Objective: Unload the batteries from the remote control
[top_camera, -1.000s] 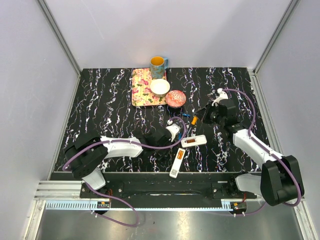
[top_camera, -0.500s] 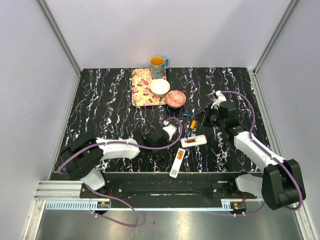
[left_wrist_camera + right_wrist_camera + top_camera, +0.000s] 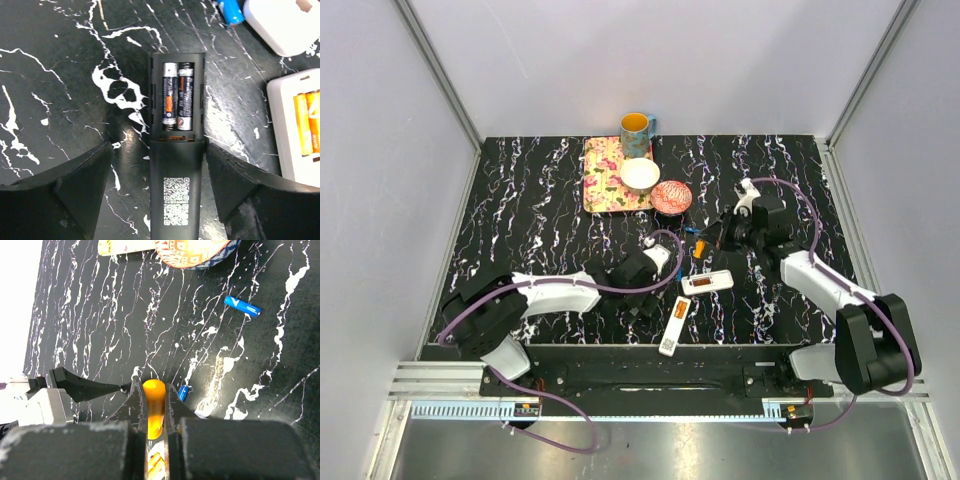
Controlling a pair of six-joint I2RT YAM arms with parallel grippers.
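Batteries, black cylindrical cells in black plastic remote: light, slick, pry at ends; left pincer spread, right pincer pinching orange-handled screwdriver

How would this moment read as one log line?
left fingers: open around black remote | right fingers: shut on orange object | two batteries: in compartment

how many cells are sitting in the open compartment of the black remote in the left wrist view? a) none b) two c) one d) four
b: two black cylindrical batteries lie side by side in the open compartment of the black plastic remote control.
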